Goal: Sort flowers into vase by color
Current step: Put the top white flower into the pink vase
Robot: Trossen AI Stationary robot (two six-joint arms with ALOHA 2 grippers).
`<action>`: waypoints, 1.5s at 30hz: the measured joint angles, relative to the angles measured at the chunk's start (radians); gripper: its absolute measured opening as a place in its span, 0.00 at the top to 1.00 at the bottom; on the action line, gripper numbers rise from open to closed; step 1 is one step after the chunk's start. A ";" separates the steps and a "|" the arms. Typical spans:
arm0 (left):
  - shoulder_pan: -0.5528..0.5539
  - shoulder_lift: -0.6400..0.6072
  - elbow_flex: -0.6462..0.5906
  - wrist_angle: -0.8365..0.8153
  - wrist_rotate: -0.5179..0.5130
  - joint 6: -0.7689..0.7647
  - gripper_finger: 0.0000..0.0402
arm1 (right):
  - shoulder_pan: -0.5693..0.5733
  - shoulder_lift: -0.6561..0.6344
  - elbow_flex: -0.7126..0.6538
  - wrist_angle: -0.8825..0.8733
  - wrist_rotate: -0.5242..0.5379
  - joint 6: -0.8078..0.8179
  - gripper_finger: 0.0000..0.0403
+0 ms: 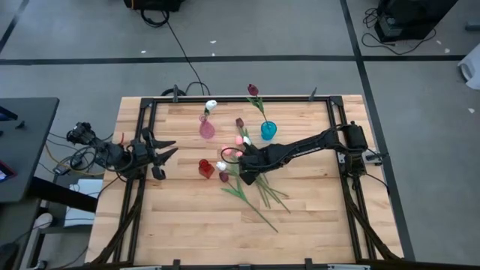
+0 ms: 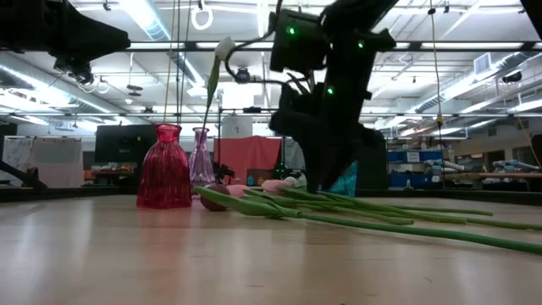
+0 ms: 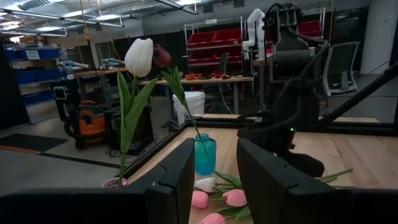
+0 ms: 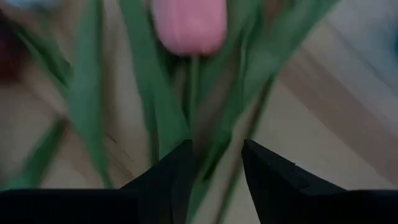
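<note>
High view: right gripper (image 1: 241,166) reaches over the loose flowers (image 1: 251,187) lying mid-surface; left gripper (image 1: 166,152) waits apart, jaws spread. Right wrist view: jaws parted above green stems below a pink tulip (image 4: 188,26), nothing gripped.

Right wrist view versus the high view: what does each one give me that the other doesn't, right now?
Only the right wrist view shows the right pincer open, fingers straddling green stems just below a pink tulip head.

Only the high view shows the layout: pink vase holding a white tulip, blue vase holding a maroon tulip, red vase, and the left pincer waiting open at the table's left edge.

Both show the loose pile of flowers under the right arm.
</note>
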 joint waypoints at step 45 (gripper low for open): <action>0.000 0.009 -0.005 0.035 0.099 -0.059 0.69 | 0.053 -0.248 -0.203 0.810 -0.018 -0.503 0.96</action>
